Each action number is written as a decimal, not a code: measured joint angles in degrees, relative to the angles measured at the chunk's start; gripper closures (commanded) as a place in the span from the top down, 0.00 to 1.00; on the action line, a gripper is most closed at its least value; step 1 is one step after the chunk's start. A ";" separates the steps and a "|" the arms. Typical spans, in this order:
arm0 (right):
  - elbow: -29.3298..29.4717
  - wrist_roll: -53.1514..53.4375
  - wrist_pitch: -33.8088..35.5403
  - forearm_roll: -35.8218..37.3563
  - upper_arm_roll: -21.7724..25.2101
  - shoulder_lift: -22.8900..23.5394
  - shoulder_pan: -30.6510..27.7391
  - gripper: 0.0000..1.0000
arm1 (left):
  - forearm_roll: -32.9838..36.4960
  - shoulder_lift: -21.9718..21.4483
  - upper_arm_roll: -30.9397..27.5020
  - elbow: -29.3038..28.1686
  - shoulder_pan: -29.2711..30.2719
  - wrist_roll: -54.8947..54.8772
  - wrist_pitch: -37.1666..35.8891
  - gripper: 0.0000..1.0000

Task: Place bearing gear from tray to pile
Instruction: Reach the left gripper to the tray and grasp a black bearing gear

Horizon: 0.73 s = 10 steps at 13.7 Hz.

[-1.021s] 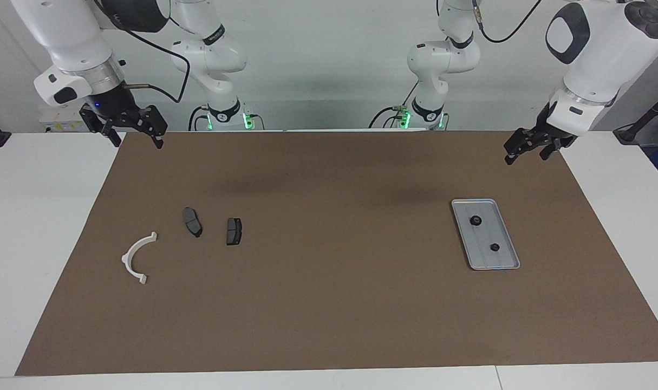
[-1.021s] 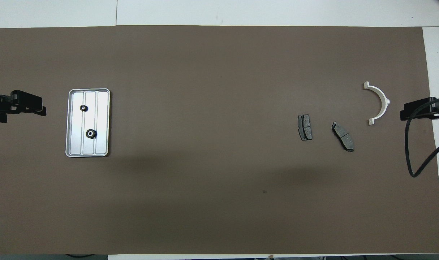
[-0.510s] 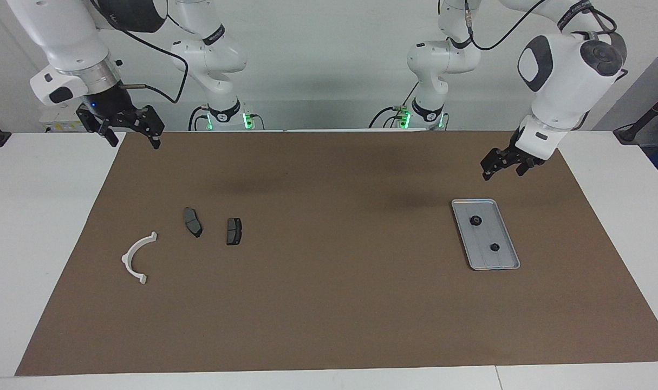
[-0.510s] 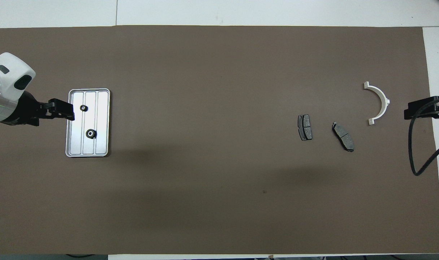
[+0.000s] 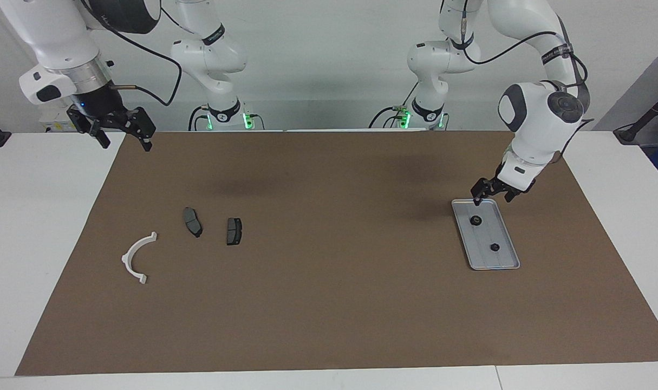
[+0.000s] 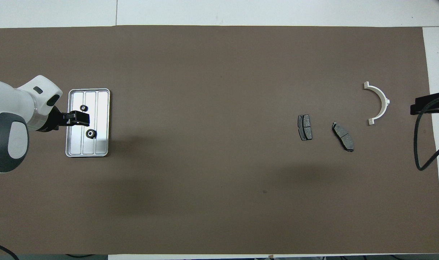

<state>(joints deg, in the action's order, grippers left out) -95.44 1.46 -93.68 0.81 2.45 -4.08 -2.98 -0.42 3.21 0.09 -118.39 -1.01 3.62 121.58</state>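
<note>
My left gripper [image 5: 490, 194] hangs over the robot-side end of the silver tray [image 5: 503, 258], its jaws spread wide and holding nothing. Two small black bearing gears lie in the tray: the nearer gear [image 5: 475, 220] sits just below my fingertips in the facing view, not yet touched, and the farther gear [image 5: 494, 247] lies toward the tray's other end. From overhead my left gripper [image 6: 78, 118] shows between the two gears. The pile sits well apart, toward the right arm's end of the brown mat [image 5: 329, 303]: a white semicircular bracket [image 5: 136, 257] and two dark brake pads [image 5: 192, 221] [image 5: 234, 231]. My right gripper [image 5: 120, 131] waits open and empty above the mat's edge
</note>
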 measured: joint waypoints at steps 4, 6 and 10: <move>-0.25 0.07 -0.60 0.00 0.00 0.00 -0.10 1.00 | 0.01 2.73 -0.01 -2.47 0.43 -0.23 4.51 0.84; -0.34 0.07 -0.81 0.00 0.00 0.00 -0.18 1.00 | 0.02 4.17 0.00 -4.04 0.43 -0.23 7.46 0.84; -0.46 0.07 -0.83 0.00 0.00 0.00 -0.20 1.00 | 0.02 5.79 0.04 -6.64 0.43 -0.22 11.50 0.79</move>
<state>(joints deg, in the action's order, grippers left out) -95.90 1.53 -94.51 0.81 2.45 -4.08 -3.18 -0.40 9.00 0.13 -125.03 -0.58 3.40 133.07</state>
